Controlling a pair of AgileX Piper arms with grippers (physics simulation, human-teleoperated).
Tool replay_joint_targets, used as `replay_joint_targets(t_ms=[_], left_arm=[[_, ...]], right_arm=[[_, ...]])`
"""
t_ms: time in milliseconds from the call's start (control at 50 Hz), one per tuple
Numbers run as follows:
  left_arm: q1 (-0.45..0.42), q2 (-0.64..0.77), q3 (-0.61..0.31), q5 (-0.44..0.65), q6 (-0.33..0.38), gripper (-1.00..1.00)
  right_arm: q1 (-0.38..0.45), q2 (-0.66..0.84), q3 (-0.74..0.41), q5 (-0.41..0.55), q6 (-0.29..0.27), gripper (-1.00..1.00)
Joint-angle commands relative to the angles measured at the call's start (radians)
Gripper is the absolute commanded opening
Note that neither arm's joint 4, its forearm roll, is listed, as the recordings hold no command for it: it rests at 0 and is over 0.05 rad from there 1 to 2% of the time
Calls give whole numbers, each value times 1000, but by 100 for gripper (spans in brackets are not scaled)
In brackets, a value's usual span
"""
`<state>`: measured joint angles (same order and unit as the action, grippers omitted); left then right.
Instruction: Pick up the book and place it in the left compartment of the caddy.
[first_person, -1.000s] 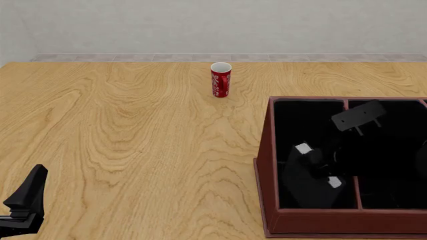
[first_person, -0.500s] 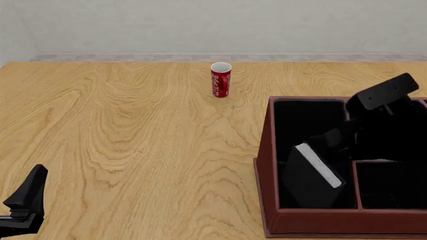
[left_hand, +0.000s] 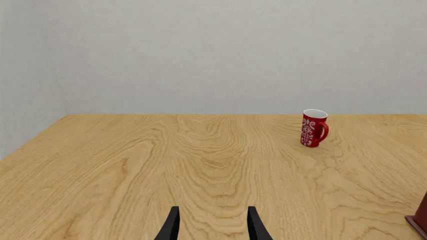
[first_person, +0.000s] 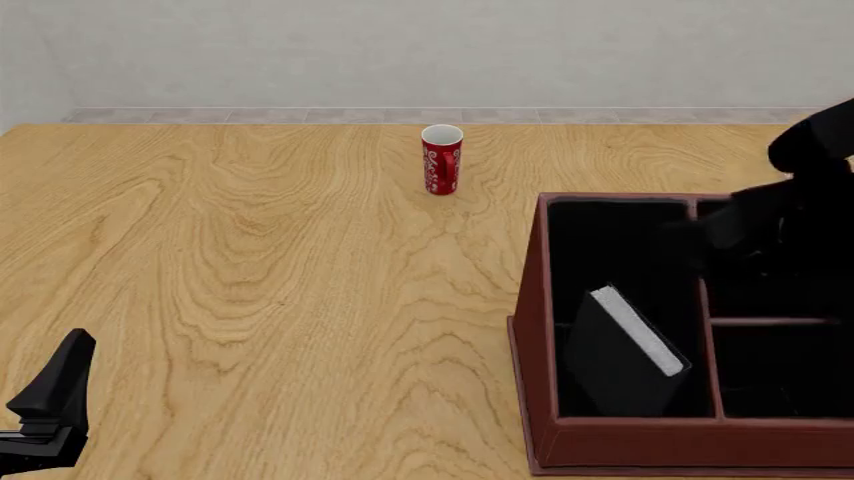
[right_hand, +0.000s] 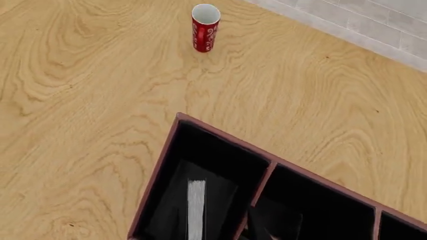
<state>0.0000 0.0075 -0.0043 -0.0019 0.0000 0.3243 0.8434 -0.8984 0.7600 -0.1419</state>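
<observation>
Book (first_person: 627, 350) leans tilted in left compartment (first_person: 614, 250), below-left of my right end effector (first_person: 694, 243); its finger spacing indiscernible. Risk: book topples flat.

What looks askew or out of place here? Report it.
Only the book: it sits tilted in the caddy's left compartment, leaning rather than flat or upright, white page edge up. The red mug stands upright, nothing spilled.

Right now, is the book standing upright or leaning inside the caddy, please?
Leaning: the book sits tilted in the left compartment, white page edges facing up.
</observation>
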Motion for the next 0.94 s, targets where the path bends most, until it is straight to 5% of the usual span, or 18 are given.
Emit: replay_joint_targets(t_ms=[20, 440, 940], left_arm=[[0, 0, 0, 0, 0, 100], [0, 0, 0, 0, 0, 100], [0, 0, 0, 0, 0, 100]], right_arm=[[4, -55, -79, 63, -5, 100], [44, -181, -153, 166, -2, 100], [65, -308, -147, 185, 106, 100]])
